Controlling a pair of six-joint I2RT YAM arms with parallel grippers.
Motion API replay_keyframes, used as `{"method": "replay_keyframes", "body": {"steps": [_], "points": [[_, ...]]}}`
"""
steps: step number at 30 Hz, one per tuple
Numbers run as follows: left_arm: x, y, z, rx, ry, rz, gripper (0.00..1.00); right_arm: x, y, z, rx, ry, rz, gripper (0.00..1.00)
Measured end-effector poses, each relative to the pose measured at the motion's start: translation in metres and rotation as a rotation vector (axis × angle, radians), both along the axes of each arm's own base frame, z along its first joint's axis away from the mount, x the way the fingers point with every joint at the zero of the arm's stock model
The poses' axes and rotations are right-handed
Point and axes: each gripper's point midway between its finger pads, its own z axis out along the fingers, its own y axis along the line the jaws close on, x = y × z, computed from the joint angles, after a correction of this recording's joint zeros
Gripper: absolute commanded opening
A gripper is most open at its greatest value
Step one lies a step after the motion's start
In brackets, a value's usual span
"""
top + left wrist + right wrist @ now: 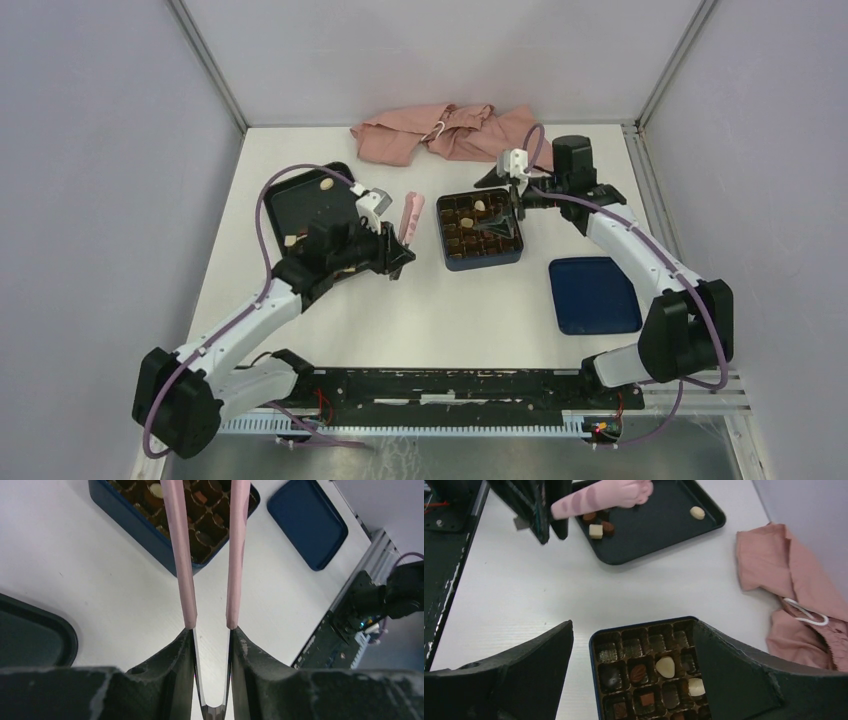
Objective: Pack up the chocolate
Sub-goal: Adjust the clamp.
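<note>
Risks first. Loose chocolate point(595, 531) lies on the black tray point(285, 200), behind and beside the left gripper point(213, 630). The pieces are small next to the pink tongs point(180, 555) this gripper carries, so a weak or off-centre squeeze could flick one across the tray or drop it on the bare table point(430, 300) ahead of the fingertips. The tongs are long and thin, and a loose hold could let them twist or slide in the jaws, so the tips would miss their cell. Ahead of the tongs sits the blue box point(594, 645), partly filled. A piece let go too high could bounce out or land on one already seated. The right gripper point(633, 624) hangs right over that box, so the tongs coming in could strike its fingers. If nothing clamps the box, a nudge could shift it.

The left gripper is pinched on the base of the tongs, whose two arms stand a little apart. Their tips run out of the wrist view, and I cannot tell whether a piece sits between them. The right gripper is spread wide, with its fingers high above the box and nothing held. Neither finger touches the box wall. Cream and brown pieces lie in the cells below it.
</note>
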Motion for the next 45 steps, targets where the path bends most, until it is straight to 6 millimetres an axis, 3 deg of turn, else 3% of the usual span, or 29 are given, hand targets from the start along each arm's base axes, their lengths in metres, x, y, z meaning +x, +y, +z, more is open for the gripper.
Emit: {"method": "replay_keyframes", "body": {"steps": [3, 8, 15, 22, 38, 45], "points": [[-0.003, -0.004, -0.001, -0.035, -0.109, 0.054, 0.34, 0.007, 0.001, 0.027, 0.034, 0.003, -0.058, 0.88], [0.0, -0.014, 0.012, -0.103, -0.232, 0.131, 0.34, 0.005, 0.007, 0.043, 0.141, 0.165, -0.153, 0.89], [0.003, -0.028, 0.029, -0.136, -0.312, 0.206, 0.34, -0.012, 0.034, 0.028, 0.254, 0.499, -0.217, 0.92], [0.003, -0.037, 0.009, -0.078, -0.294, 0.231, 0.34, -0.029, 0.067, 0.027, 0.268, 0.661, -0.242, 0.92], [0.006, -0.062, -0.004, -0.035, -0.27, 0.203, 0.35, -0.019, 0.081, 0.005, 0.248, 0.769, -0.401, 0.86], [0.003, -0.07, -0.01, -0.03, -0.259, 0.172, 0.35, -0.015, 0.08, 0.002, 0.258, 0.817, -0.451, 0.72]]}}
